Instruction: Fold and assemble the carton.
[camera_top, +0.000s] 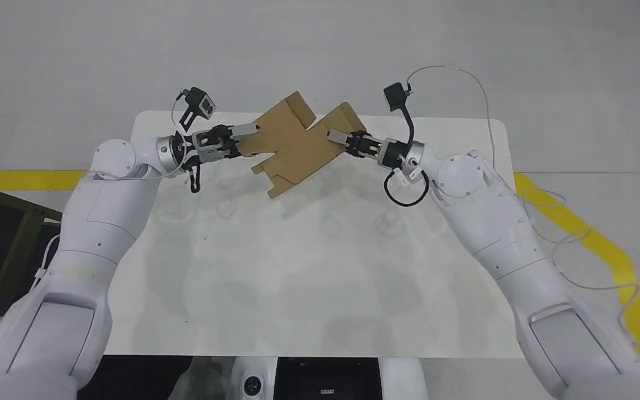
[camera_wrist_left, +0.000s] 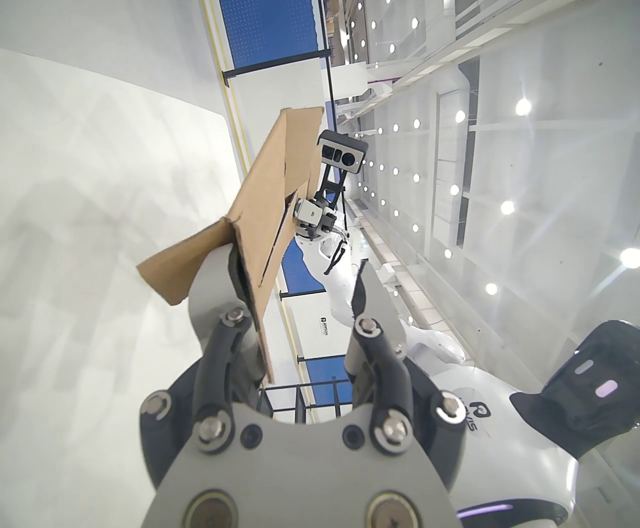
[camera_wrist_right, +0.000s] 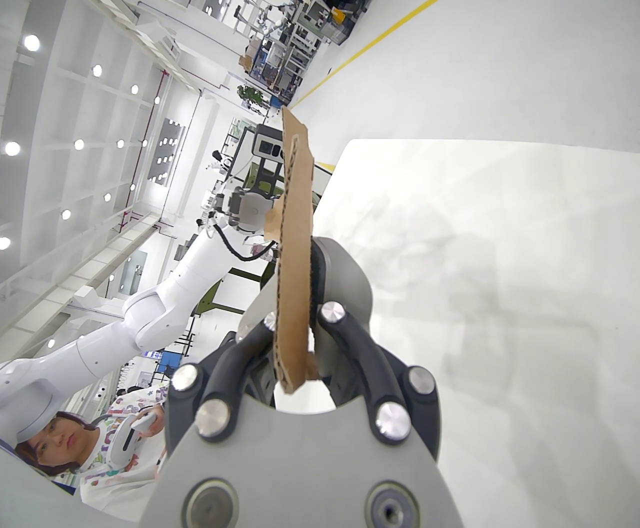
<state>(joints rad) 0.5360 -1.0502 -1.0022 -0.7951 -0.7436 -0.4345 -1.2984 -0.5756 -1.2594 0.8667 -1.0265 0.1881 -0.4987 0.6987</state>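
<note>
Two robot hands hold a flat brown carton in the air over the far side of a white desk.

The carton (camera_top: 300, 145) is an unfolded cardboard blank, tilted and raised clear of the desk (camera_top: 300, 280), spanning the gap between the two arms. The right hand (camera_top: 337, 137) is clamped on one end, with the cardboard edge pinched between its fingers. The left hand (camera_top: 243, 143) is at the opposite end with its jaws wide. One finger lies against the cardboard and the other stands apart, so it is not gripping. A small flap beside it bends outward. The work looks to be at an early step, with no walls raised. The next move probably calls for the left hand to close on its edge, then both hands to bend a panel along a crease.
</note>
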